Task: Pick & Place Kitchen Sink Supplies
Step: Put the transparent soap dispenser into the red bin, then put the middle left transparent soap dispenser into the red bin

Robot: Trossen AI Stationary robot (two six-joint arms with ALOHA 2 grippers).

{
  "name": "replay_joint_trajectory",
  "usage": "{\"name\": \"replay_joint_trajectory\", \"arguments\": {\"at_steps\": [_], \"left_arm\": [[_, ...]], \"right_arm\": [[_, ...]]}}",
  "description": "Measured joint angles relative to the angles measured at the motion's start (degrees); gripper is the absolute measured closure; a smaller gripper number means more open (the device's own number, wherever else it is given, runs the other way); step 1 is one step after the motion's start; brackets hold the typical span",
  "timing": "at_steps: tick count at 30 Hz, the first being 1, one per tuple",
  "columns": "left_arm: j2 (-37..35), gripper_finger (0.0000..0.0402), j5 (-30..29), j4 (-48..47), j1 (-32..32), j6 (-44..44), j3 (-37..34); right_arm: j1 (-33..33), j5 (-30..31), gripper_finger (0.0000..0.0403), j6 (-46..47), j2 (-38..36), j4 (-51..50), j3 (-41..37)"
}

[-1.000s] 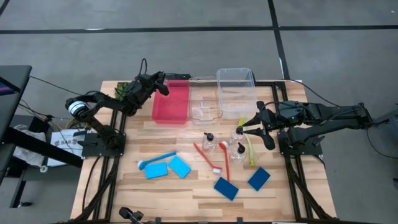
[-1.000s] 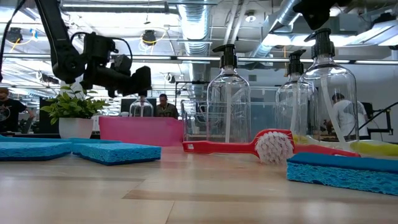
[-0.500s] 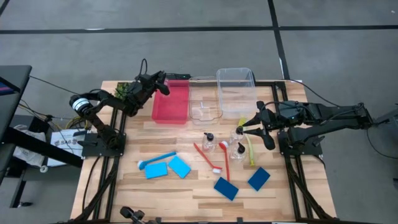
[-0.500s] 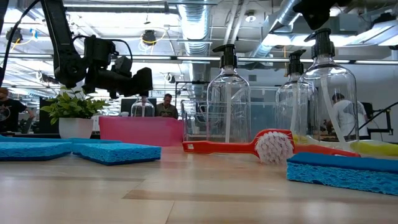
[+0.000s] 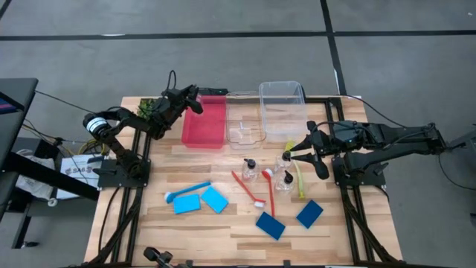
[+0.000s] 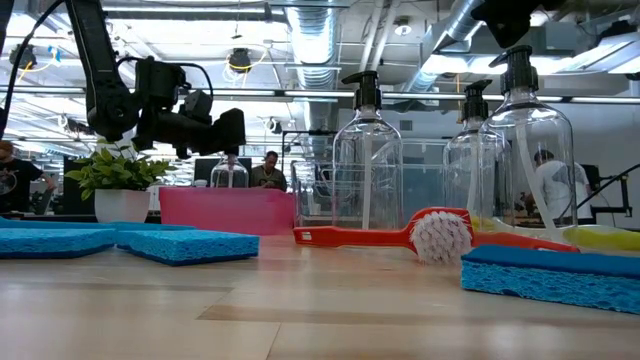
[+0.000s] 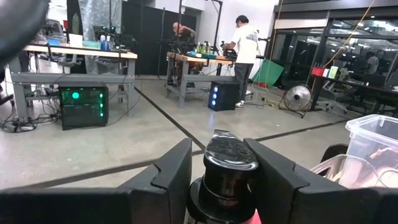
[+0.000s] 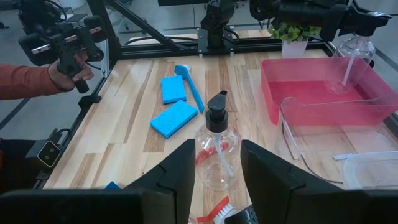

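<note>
My left gripper (image 5: 195, 101) is over the far left corner of the pink bin (image 5: 205, 128), shut on a clear pump bottle (image 8: 350, 59) whose body hangs inside the bin. My right gripper (image 5: 295, 150) hovers open above three more pump bottles (image 5: 249, 168) (image 5: 285, 161) (image 5: 285, 179) standing on the table, and touches none. Two light-blue sponges (image 5: 215, 199), two dark-blue sponges (image 5: 270, 225), a blue brush (image 5: 186, 192), red brushes (image 5: 249, 189) and a yellow-green brush (image 5: 299, 176) lie flat on the wood. My left gripper pinches the bottle's black pump top (image 7: 228, 159) between its two fingers (image 7: 175, 174). The fingers come in level from the table's left side. The bottle stays upright below them, its clear body (image 6: 228, 174) down inside the pink bin; whether its base rests on the bin's floor I cannot tell.
Two clear plastic bins (image 5: 244, 128) (image 5: 282, 100) stand to the right of the pink one along the far edge. A potted green plant (image 6: 120, 180) sits at the far left corner. A person's hand holding a controller (image 8: 69, 59) shows at the table's near edge, toward the left.
</note>
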Motion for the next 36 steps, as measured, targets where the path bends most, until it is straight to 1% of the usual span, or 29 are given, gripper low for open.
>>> {"name": "replay_joint_trajectory", "arguments": {"at_steps": [4, 26, 36], "left_arm": [[0.21, 0.0242, -0.06, -1.14, 0.0, 0.04, -0.15], [0.13, 0.0137, -0.04, -0.88, -0.73, 0.39, -0.11], [0.07, 0.0106, 0.15, -1.02, -1.68, 0.42, -0.11]], "right_arm": [[0.0, 0.0, 0.028, 0.0, 0.0, 0.0, 0.0], [0.0, 0.0, 0.028, 0.04, 0.01, 0.01, 0.0], [0.0, 0.0, 0.028, 0.07, 0.0, 0.01, 0.0]]}}
